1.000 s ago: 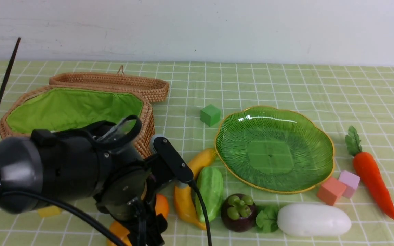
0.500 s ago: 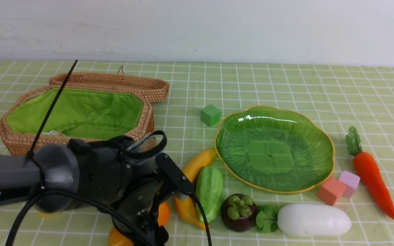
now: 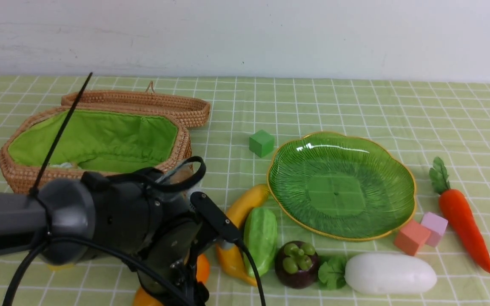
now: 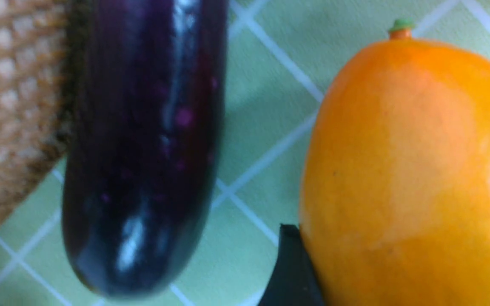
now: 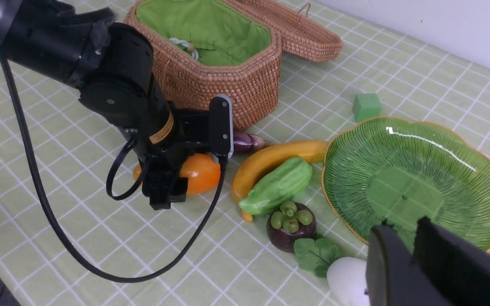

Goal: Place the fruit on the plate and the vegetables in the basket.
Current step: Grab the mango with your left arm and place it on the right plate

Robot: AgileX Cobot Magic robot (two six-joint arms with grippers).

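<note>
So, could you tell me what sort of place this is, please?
Probably a robot lab's tabletop test bench rather than a real kitchen: toy produce like the mango and carrot lies on a green checked tablecloth before a bare white wall.

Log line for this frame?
left gripper at mango, one finger touching, grip unclear | right gripper empty | plate empty | basket open, no vegetables inside | eggplant beside basket

One plate (image 3: 381, 170); one basket (image 3: 183, 146); three fruits (image 3: 249, 197) (image 3: 296, 265) (image 5: 200, 172); four vegetables (image 3: 261, 238) (image 3: 391, 274) (image 3: 462, 221) (image 5: 245, 141); three foam cubes (image 3: 261, 143) (image 3: 411, 237) (image 3: 435, 225) close by the plate.
</note>
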